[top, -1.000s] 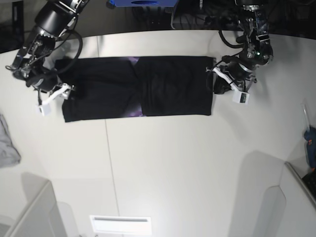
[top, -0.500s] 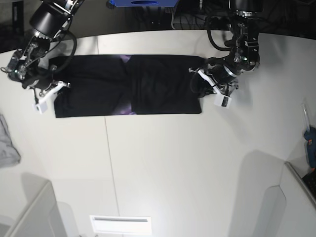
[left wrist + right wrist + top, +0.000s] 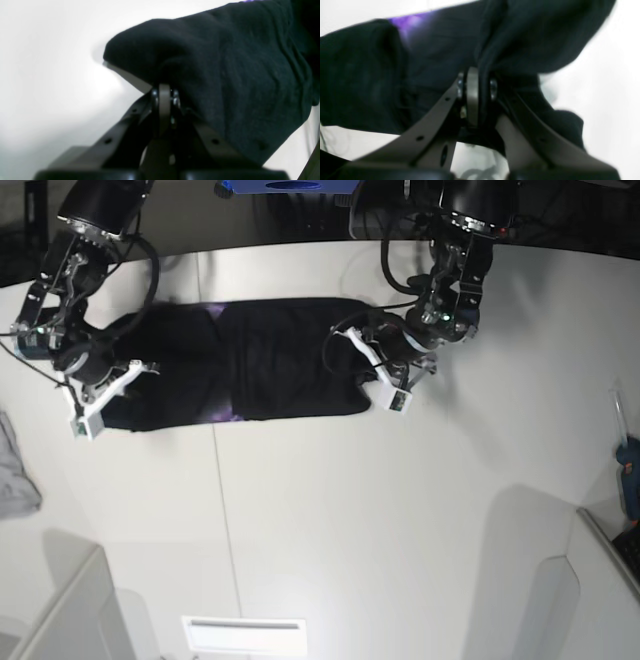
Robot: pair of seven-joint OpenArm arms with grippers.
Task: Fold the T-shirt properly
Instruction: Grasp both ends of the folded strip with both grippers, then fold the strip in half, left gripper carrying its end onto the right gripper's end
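Note:
The black T-shirt (image 3: 270, 360) lies as a long folded band across the far half of the white table (image 3: 330, 510), with a bit of purple print (image 3: 222, 417) at its front edge. My left gripper (image 3: 372, 372) is shut on the band's right end, which bulges up over the fingers in the left wrist view (image 3: 165, 93). At the band's left end my right gripper (image 3: 105, 388) is shut on the cloth. The right wrist view shows black fabric (image 3: 370, 75) pinched between the fingertips (image 3: 476, 85), and a purple patch (image 3: 407, 21) beyond.
A small grey cloth (image 3: 15, 470) lies at the table's left edge. A blue object (image 3: 290, 188) sits behind the far edge. Grey bin walls (image 3: 70, 610) stand at both near corners, with a white slotted plate (image 3: 243, 633) between them. Blue-handled clutter (image 3: 628, 470) sits at the right edge.
My right gripper has shut on the shirt's left end. My left arm has moved left and most of the shirt has slid with it. Its right end has bunched inward, so the band is shorter.

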